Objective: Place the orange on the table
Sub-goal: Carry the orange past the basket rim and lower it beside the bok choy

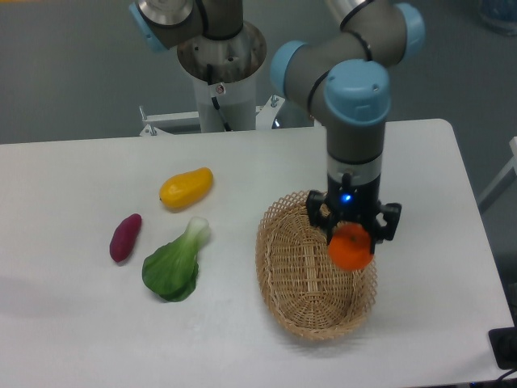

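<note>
Far off to the left of the jaws (350,234) sits a small purple tuber-looking thing (125,237), smooth and oblong, lying flat on the white counter (73,178). A bit nearer the jaws there's a leafy green (175,263) with crinkly dark leaves and a pale stalk end, and up behind it a glossy yellow-orange mango-shaped fruit (187,186). All three are well apart from the arm.

The oval wicker basket (311,275) has an open lacy weave and sits directly under the jaws. The jaws are clenched on the orange (350,248), which hangs over the right inner side of the basket, above its floor. The upper part of the fruit is tucked behind the black fingers, so it can't be made out whether there's a stem mark. A small blue light glows on the wrist just above the jaws. The arm's top is cut off by the frame.
</note>
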